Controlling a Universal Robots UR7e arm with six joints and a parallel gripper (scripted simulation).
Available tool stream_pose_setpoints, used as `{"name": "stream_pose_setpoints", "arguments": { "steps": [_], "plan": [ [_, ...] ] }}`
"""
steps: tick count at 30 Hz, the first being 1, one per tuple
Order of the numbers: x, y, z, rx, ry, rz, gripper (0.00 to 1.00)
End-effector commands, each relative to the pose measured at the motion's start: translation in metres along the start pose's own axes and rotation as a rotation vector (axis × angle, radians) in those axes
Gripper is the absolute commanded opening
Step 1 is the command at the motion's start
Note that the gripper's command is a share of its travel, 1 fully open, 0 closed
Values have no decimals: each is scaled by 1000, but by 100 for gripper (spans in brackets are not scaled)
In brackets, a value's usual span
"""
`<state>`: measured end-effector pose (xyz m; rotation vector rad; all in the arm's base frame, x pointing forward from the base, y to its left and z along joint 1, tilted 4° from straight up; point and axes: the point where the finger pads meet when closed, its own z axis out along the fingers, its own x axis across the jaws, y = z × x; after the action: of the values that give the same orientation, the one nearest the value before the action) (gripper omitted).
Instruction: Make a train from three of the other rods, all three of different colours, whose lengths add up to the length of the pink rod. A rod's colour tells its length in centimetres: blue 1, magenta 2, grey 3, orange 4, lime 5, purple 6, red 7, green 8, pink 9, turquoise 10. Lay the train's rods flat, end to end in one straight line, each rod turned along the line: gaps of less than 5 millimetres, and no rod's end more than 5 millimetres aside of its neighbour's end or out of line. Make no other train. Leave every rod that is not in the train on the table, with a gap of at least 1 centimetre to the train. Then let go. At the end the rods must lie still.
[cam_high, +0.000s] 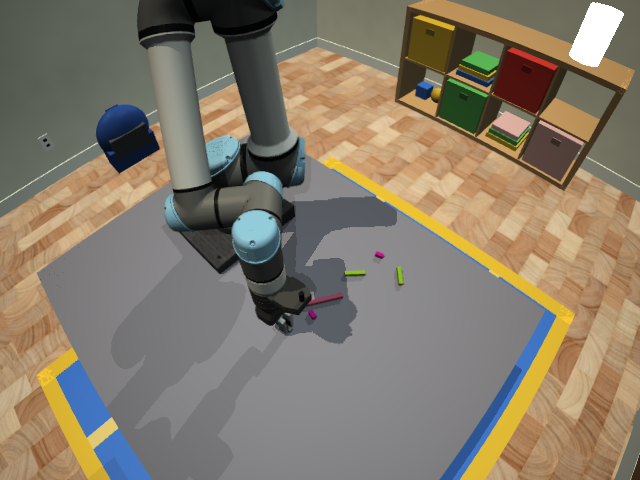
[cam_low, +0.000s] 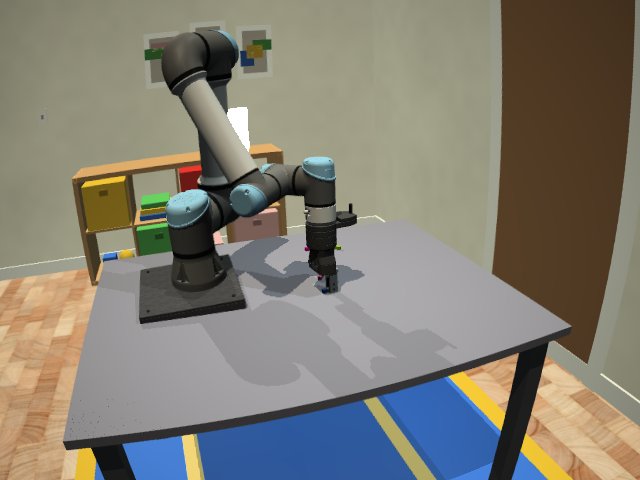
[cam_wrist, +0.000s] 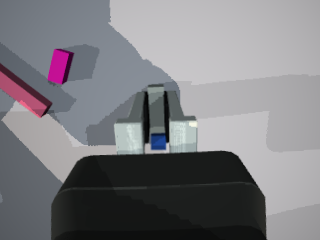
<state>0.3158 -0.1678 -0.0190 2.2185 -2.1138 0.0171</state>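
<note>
My gripper is shut on a grey rod, with a small blue rod at its end, and stands low over the table; it also shows in the top view and in the exterior view. The pink rod lies flat just right of the gripper, and it shows at the left edge of the wrist view. A short magenta rod lies close beside the pink rod's near end, and the wrist view shows it too. A second magenta rod and two lime rods lie farther right.
The arm's black base plate sits behind the gripper. The table's right edge runs past the rods. A shelf with coloured boxes stands far off on the floor.
</note>
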Motion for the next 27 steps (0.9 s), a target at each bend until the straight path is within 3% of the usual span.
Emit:
{"name": "stream_pose_setpoints", "arguments": {
  "steps": [1, 9, 10, 12, 13, 15, 19, 27],
  "plan": [
    [0, 0, 0, 1, 1, 0, 24],
    [0, 0, 0, 1, 1, 0, 24],
    [0, 0, 0, 1, 1, 0, 30],
    [0, 0, 0, 1, 1, 0, 30],
    [0, 0, 0, 1, 1, 0, 36],
    [0, 0, 0, 1, 1, 0, 36],
    [0, 0, 0, 1, 1, 0, 48],
    [0, 0, 0, 1, 1, 0, 54]
  ]
}}
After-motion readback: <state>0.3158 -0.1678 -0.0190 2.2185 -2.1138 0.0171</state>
